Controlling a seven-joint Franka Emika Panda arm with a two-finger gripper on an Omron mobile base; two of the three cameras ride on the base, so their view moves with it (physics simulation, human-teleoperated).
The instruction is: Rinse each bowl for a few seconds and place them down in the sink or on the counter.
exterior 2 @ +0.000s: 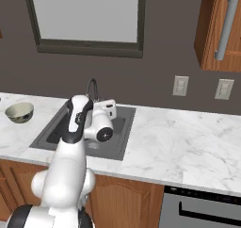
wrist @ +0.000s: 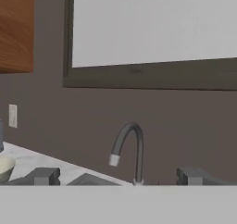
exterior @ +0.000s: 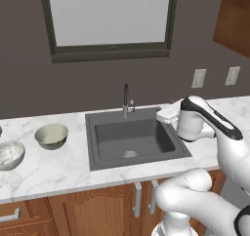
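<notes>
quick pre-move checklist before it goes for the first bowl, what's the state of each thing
1. Gripper open and holding nothing: ok; the two finger tips stand wide apart in the hand view.
2. Olive-beige bowl upright on the counter left of the sink: ok.
3. Marbled whitish bowl upright on the counter, apart from the olive one: ok.
4. Sink basin free of objects for rinsing: ok.
5. Faucet spout over the basin: ok; water running: cannot tell.
6. Gripper near a bowl: not ok; the hand hangs over the sink's right side, facing the faucet.

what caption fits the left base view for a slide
Two small round bowls wait on the white marble counter left of the dark grey sink.
</notes>
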